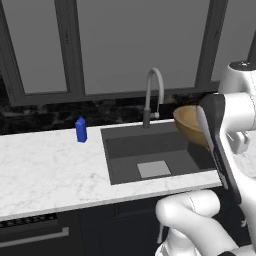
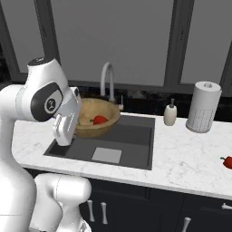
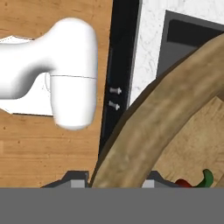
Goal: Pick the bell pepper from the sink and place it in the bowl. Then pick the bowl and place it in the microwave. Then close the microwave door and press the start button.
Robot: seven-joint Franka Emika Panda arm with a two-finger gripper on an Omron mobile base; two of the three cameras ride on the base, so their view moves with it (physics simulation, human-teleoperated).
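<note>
The counter [image 2: 181, 154] is seen spanning the lower half of the right base view, with the sink [image 2: 131, 145] sunk into it at centre. The bowl [image 2: 93, 120] is held raised above the sink's left end, left of centre in that frame. Its near rim is pinched by the pincer [image 3: 114, 183] at the bottom of the hand view, so the bowl extends up and right from the tips. The bell pepper [image 2: 99, 120] is seen inside the bowl. The carry to the microwave is judged to be next.
</note>
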